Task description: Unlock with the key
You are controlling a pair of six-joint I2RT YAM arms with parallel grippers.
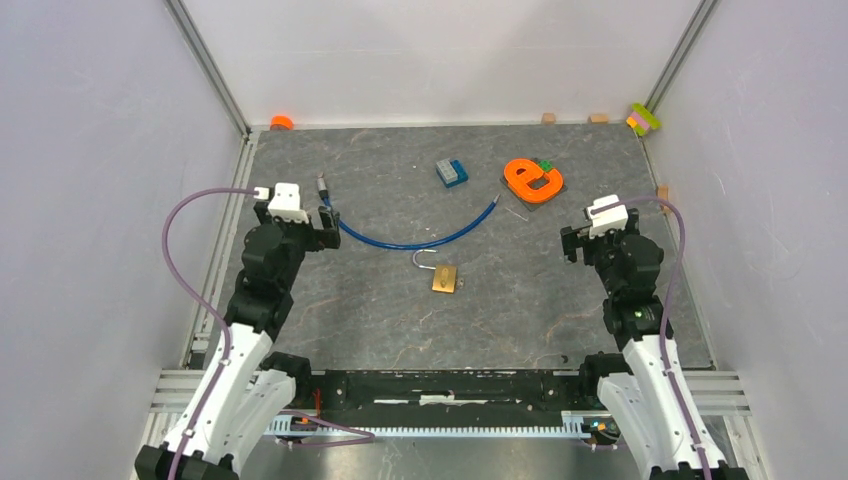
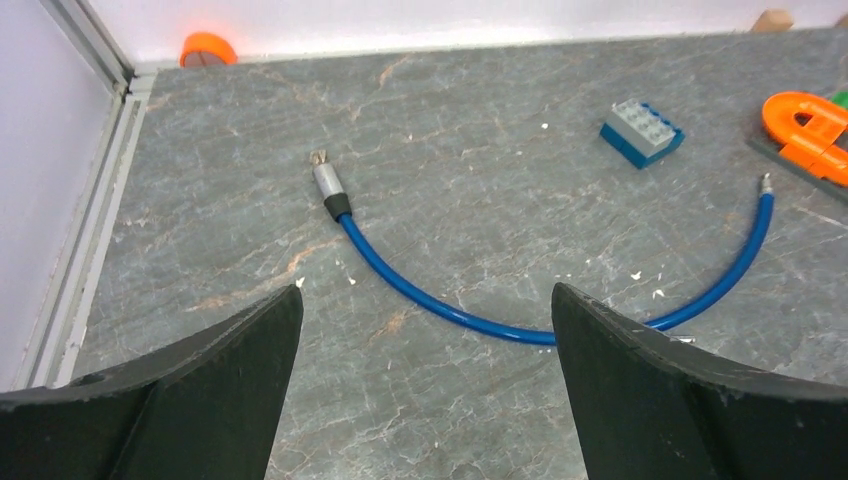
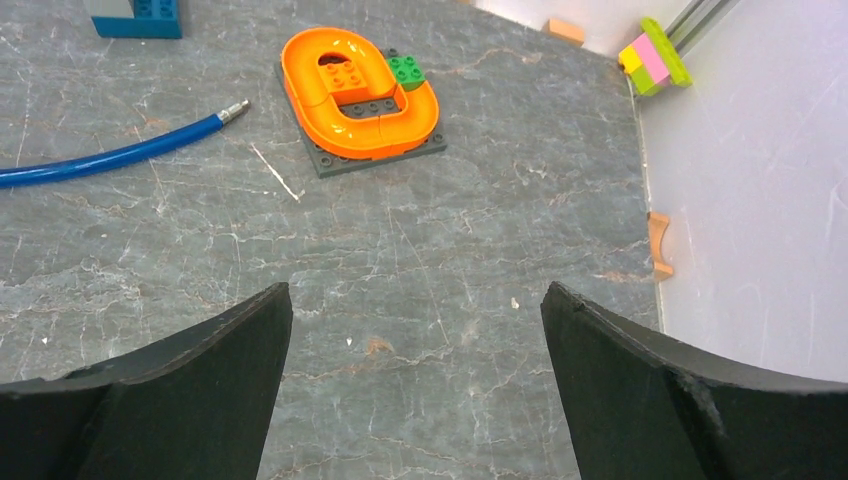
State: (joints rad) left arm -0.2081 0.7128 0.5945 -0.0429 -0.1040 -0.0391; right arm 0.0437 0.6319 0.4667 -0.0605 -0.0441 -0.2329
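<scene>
A brass padlock point(image 1: 444, 277) with a silver shackle point(image 1: 425, 258) lies flat near the middle of the table, seen only in the top view. I cannot make out a separate key; a small bit at the padlock's near right corner is too small to identify. My left gripper point(image 1: 296, 222) is open and empty to the left of the padlock, over the left part of a blue cable; its wrist view point(image 2: 427, 300) shows the cable between the fingers. My right gripper point(image 1: 597, 240) is open and empty to the right of the padlock, and its wrist view point(image 3: 415, 300) shows bare table.
A blue cable point(image 1: 420, 240) curves behind the padlock. A blue brick point(image 1: 452, 172) and an orange piece on a dark plate point(image 1: 533, 180) lie further back. A thin stick point(image 3: 275, 172) lies near the plate. Small blocks point(image 1: 643, 119) and an orange disc point(image 1: 281, 122) sit by the back wall.
</scene>
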